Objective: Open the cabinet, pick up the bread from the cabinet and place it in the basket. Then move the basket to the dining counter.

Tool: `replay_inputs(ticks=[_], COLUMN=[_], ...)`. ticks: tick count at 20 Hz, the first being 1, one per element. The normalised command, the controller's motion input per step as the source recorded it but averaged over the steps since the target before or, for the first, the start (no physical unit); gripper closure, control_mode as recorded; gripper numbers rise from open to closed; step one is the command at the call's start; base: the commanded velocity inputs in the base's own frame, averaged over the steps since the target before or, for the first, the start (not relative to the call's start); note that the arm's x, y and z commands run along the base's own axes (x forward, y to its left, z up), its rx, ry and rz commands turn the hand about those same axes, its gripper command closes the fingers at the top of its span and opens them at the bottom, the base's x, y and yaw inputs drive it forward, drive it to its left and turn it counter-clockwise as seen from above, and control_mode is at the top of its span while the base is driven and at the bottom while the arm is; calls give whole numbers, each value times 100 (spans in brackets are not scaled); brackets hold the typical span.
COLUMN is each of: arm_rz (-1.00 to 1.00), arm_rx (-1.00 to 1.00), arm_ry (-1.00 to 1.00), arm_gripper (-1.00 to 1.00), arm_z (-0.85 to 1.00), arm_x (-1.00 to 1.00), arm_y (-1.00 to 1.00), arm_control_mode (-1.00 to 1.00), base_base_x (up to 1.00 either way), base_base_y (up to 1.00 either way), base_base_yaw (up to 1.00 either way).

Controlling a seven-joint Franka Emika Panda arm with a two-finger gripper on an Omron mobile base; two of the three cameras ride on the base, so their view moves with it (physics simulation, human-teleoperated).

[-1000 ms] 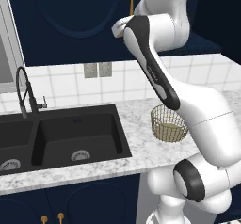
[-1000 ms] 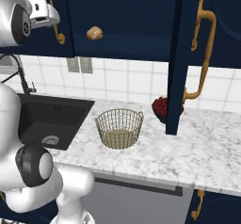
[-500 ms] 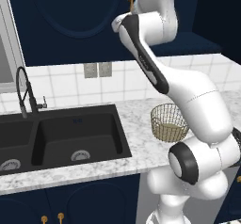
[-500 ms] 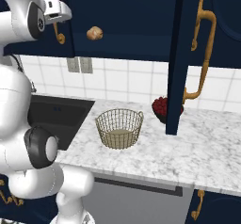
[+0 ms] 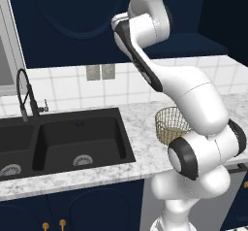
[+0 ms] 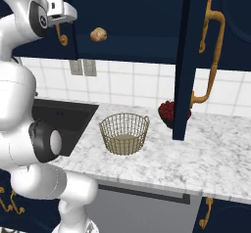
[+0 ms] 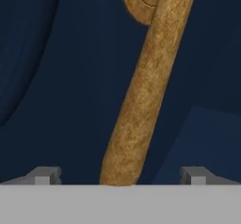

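Observation:
The cabinet [image 6: 132, 21] hangs above the counter with its right door [image 6: 186, 60] swung open. The bread [image 6: 98, 34], a small golden-brown lump, lies inside on the shelf. The left door [image 5: 63, 26] is shut. My gripper [image 6: 66, 14] is up at that door's long brass handle [image 6: 60, 35]. In the hand view the handle [image 7: 146, 86] runs between the fingertips [image 7: 44, 175] of my open gripper [image 7: 120, 177], untouched. The wire basket [image 6: 124, 133] [image 5: 170, 125] stands empty on the marble counter below. The dining counter is out of view.
A black double sink [image 5: 63, 140] with a dark tap [image 5: 24, 94] lies left of the basket. A dark red object [image 6: 167, 110] sits behind the open door's lower edge. The marble counter [image 6: 196, 163] stretches to the right.
The hand has swung across the cabinet front toward the left door's handle, and the elbow has shifted with it. The jaws stayed open. Bread and basket have not moved.

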Motion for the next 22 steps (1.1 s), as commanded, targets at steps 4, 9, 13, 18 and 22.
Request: replay_inputs(ticks=[4, 9, 13, 18, 22], arm_rz=[-4, -1, 0, 0, 0], arm_rx=[1, 4, 6, 6, 9], arm_ry=[-2, -6, -13, -11, -9], arm_gripper=[-100, 100, 100, 100, 100], arm_z=[0, 0, -6, -3, -9], arm_x=[31, 16, 35, 52, 34], arm_y=[4, 4, 7, 8, 34], arm_control_mode=[-100, -100, -100, -100, -100], base_base_x=[0, 0, 0, 0, 0], base_base_y=[0, 0, 0, 0, 0], base_base_yaw=[0, 0, 0, 0, 0])
